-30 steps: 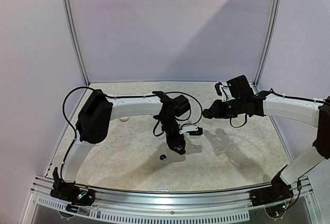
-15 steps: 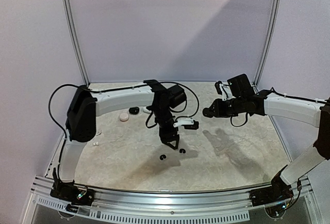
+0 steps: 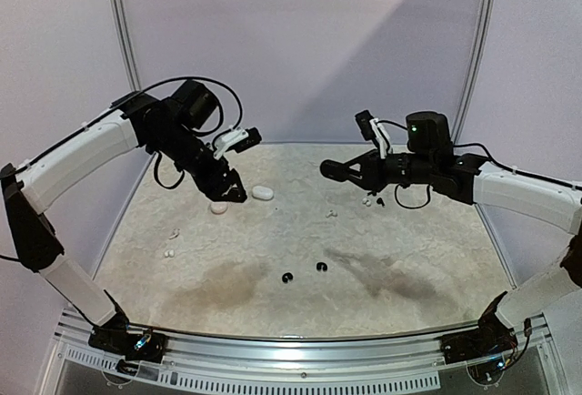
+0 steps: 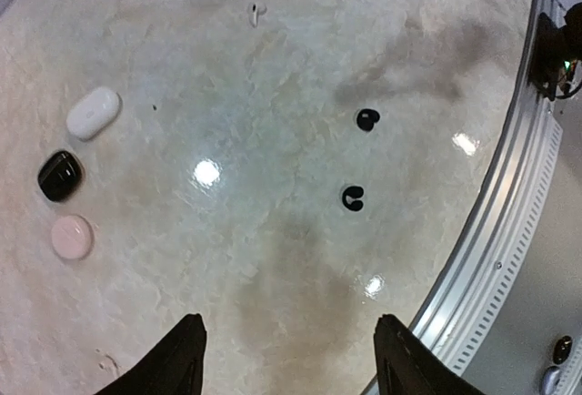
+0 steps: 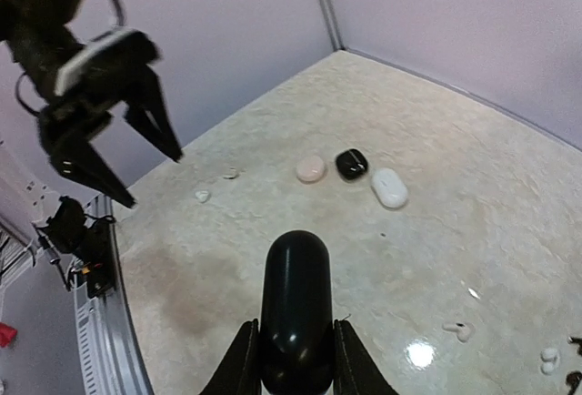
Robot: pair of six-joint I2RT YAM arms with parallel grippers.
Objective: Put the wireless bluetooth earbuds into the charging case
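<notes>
Two black earbuds (image 3: 287, 278) (image 3: 321, 267) lie apart on the table near the front middle; they also show in the left wrist view (image 4: 353, 197) (image 4: 366, 119). My left gripper (image 3: 229, 189) is open and empty, raised high at the back left, its fingertips (image 4: 180, 366) far apart. My right gripper (image 3: 329, 170) is shut on a glossy black oval case (image 5: 296, 304) and holds it in the air over the table's middle. White earbuds lie at the left (image 3: 167, 253) (image 3: 173, 234) and the back right (image 3: 332, 214) (image 3: 367, 201).
Three closed cases lie in a row at the back left: white (image 4: 93, 112), black (image 4: 60, 175) and pink (image 4: 71, 237); they also show in the right wrist view, white (image 5: 389, 187), black (image 5: 351, 164), pink (image 5: 310, 168). A metal rail (image 4: 509, 222) bounds the front edge.
My left arm has risen from the table's middle and swung to the back left, open. A second black earbud now shows beside the first. My right gripper has moved left with the black case.
</notes>
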